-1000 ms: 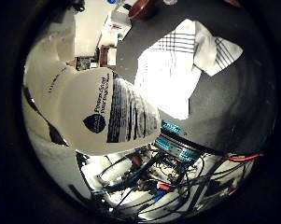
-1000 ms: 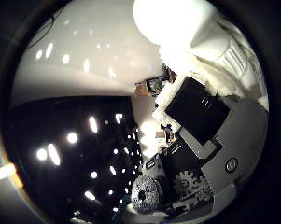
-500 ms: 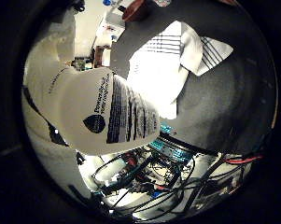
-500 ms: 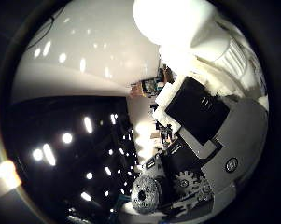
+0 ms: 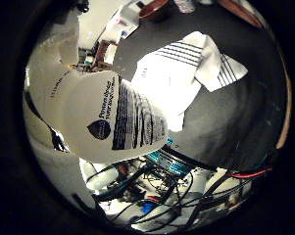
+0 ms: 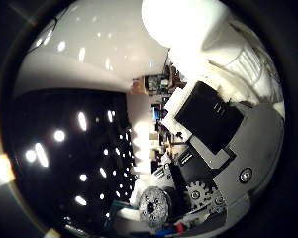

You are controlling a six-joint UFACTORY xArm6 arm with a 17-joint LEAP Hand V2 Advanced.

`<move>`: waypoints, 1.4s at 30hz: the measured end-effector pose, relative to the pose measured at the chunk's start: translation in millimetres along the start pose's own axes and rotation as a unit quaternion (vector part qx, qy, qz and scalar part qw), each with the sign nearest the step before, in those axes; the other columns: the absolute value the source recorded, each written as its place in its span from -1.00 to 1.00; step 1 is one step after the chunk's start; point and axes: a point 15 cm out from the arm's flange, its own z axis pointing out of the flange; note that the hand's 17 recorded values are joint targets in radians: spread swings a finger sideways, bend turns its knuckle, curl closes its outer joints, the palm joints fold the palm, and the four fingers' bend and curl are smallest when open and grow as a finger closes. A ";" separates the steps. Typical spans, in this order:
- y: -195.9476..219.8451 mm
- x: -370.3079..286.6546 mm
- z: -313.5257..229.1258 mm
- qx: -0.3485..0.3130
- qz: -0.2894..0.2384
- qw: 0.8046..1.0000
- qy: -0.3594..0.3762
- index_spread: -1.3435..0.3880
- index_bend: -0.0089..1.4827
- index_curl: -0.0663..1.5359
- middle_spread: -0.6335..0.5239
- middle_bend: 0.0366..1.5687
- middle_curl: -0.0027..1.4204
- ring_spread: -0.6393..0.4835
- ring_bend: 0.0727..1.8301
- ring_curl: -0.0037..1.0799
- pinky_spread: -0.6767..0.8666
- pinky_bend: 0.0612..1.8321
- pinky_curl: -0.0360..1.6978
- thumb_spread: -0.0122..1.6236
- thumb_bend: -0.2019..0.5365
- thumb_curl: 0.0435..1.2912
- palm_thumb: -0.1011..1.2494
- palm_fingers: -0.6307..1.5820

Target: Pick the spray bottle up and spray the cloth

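Hand (image 6: 223, 148) appears clamped on the white spray bottle (image 5: 103, 117), whose body fills the left-centre of the little-finger view, right against the palm; finger wrap itself not clearly visible. The striped white cloth (image 5: 186, 78) lies crumpled on the dark worktop (image 5: 235, 127), upper right of frame, well apart from the bottle. Risk: nozzle not in view, so spray may miss the cloth; bottle could twist if trigger pressure loosens the hold.

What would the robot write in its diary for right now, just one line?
phase: bottle lifted | spray bottle: close to palm, above table | cloth: striped, crumpled on dark table | hand: grip not visible
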 end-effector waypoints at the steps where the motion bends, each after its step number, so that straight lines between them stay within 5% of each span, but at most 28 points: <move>1: 2.2 -12.7 7.2 -0.007 -0.015 1.000 0.001 0.26 0.57 -0.15 -0.20 0.67 -0.11 -0.23 0.52 0.03 -0.53 0.36 -0.20 0.25 -0.47 0.66 0.74 0.70; 8: -1.8 -73.2 56.3 -0.034 -0.113 0.993 0.000 0.26 0.57 -0.15 -0.20 0.68 -0.11 -0.23 0.52 0.03 -0.53 0.36 -0.20 0.21 -0.48 0.66 0.72 0.70; 21: -64.5 -74.1 168.7 -0.041 -0.239 0.970 -0.036 0.26 0.57 -0.15 -0.19 0.68 -0.11 -0.23 0.53 0.02 -0.52 0.36 -0.21 0.18 -0.48 0.65 0.72 0.70; 31: -99.6 -46.1 242.5 -0.049 -0.244 0.964 -0.093 0.27 0.57 -0.15 -0.19 0.68 -0.11 -0.23 0.53 0.02 -0.51 0.36 -0.21 0.16 -0.49 0.65 0.70 0.70; 42: -105.8 4.5 294.7 -0.044 -0.250 0.965 -0.071 0.27 0.57 -0.15 -0.19 0.68 -0.10 -0.23 0.53 0.02 -0.51 0.36 -0.21 0.06 -0.49 0.63 0.68 0.70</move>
